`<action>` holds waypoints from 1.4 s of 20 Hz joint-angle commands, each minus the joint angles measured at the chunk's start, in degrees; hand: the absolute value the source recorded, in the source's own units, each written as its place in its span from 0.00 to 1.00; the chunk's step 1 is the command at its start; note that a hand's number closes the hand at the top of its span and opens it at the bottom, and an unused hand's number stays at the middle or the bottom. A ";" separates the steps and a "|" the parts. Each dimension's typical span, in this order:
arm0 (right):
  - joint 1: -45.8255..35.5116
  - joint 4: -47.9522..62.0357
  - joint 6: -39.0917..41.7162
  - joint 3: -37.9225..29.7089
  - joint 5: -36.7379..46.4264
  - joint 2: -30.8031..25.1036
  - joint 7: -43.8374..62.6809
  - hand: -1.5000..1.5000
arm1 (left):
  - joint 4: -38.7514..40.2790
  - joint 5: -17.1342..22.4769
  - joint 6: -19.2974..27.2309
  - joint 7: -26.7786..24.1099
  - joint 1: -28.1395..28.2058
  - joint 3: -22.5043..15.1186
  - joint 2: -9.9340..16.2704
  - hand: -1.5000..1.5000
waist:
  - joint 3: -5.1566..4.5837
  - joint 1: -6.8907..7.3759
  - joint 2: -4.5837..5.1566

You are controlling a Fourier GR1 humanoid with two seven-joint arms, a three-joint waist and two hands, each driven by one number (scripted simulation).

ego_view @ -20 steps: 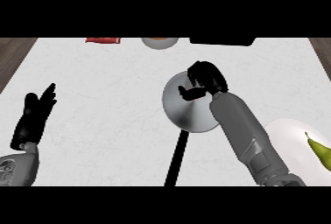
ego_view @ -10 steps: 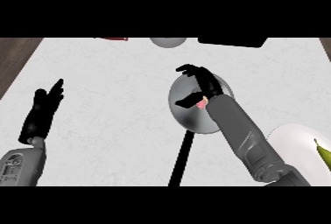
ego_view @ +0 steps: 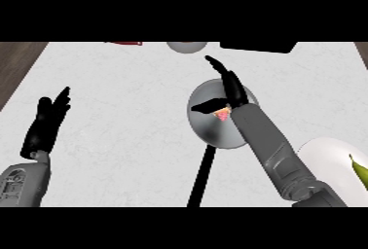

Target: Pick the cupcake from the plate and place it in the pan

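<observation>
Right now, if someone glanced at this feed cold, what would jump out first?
The right hand over the grey pan at centre, fingers straight, with a pink bit of the cupcake showing in the pan beneath it. Then the left hand, open and resting at the left edge, and the white plate at lower right.

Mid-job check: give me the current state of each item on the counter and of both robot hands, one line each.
Pan: flat on the counter, handle toward the near edge.
Cupcake: lying inside the pan, partly hidden by the right hand.
Right robot hand: open, fingers straight, above the pan.
Left robot hand: open, fingers up, resting at the view's left.
Plate: at the near right, holding a yellow-green item, no cupcake on it.
</observation>
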 commanded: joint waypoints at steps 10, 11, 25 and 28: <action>-1.83 -1.46 3.93 -7.71 -8.20 -10.90 1.92 0.00 | -2.54 0.33 1.16 -0.58 5.25 2.16 0.53 0.50 | -0.11 -4.69 -1.03; 1.96 -2.51 5.90 -7.33 -8.28 -11.17 -0.82 0.00 | 0.19 1.30 1.17 -1.22 3.68 3.80 1.11 0.50 | -0.14 -5.65 -1.25; 11.60 -5.13 33.88 -9.58 -11.65 -35.02 -3.64 0.00 | -6.67 1.17 0.09 2.74 7.24 2.86 0.92 0.50 | -0.10 -5.62 -1.47; 13.98 -5.04 36.61 -9.47 -11.37 -37.29 -6.77 0.00 | -1.80 1.90 -1.54 -2.61 8.09 4.27 2.04 0.50 | -0.11 -5.52 -1.29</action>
